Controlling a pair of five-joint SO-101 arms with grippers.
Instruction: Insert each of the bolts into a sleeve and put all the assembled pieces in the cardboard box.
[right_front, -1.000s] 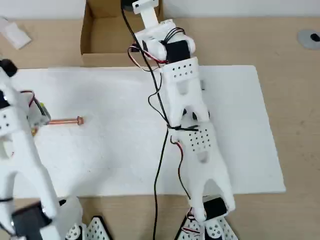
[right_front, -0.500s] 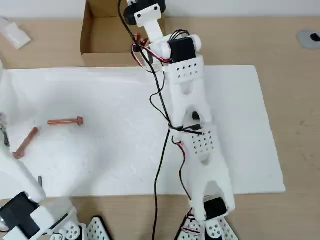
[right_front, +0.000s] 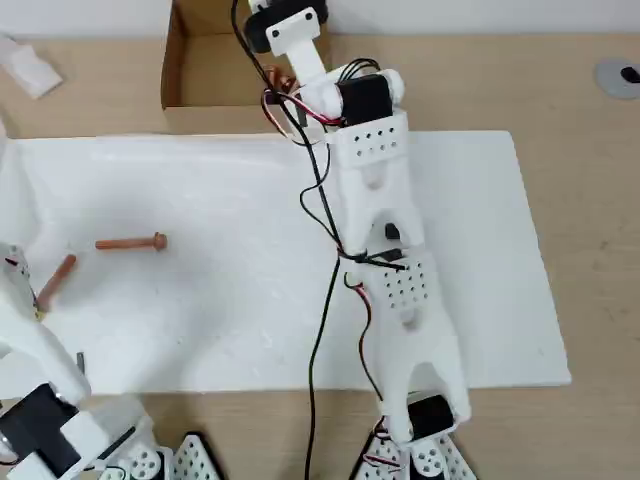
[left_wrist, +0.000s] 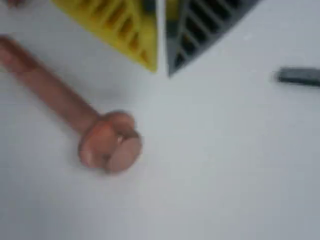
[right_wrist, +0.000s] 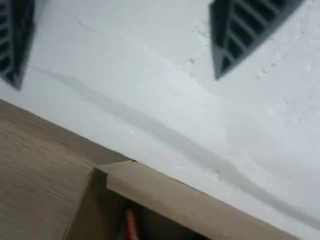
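L claw (left_wrist: 161, 71) tips together, beside bolt (left_wrist: 75, 125); R claw (right_wrist: 116, 80) apart, above mat (right_wrist: 280, 100) by box (right_wrist: 175, 197).

A white sheet (right_front: 200, 320) covers much of a wooden table (right_front: 590, 200), spreading beneath the left gripper's fingers (left_wrist: 125, 30) and the right gripper's fingers (right_wrist: 240, 30). A short dark rod (left_wrist: 300, 76) lies on the sheet, near the grey left finger. Well apart from both pairs of fingers, a small white block (right_front: 30, 68) and a grey disc (right_front: 617, 77) rest on the bare wood.
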